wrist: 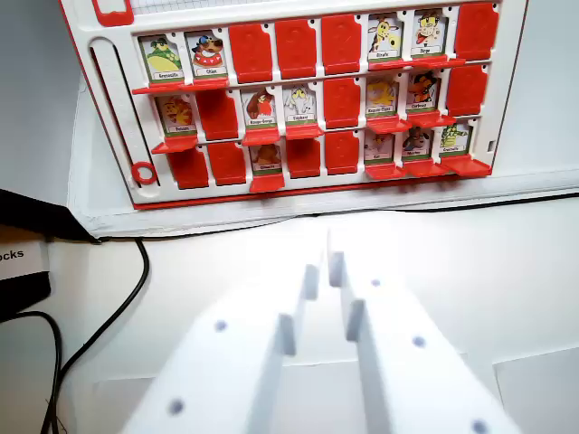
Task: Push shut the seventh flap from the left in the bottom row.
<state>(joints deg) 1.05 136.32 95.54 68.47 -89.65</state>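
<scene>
Nearest the camera, the white pincer [330,271] hangs low over the pale tabletop [507,271], its fingers nearly pressed together, gripping nothing. The target, the seventh flap [455,140] of the bottom row at the game board's [507,99] right end, stands open and well apart, so I judge the push not yet begun. Bare tabletop lies between; the black cable [127,298] runs across in front of the board.
</scene>
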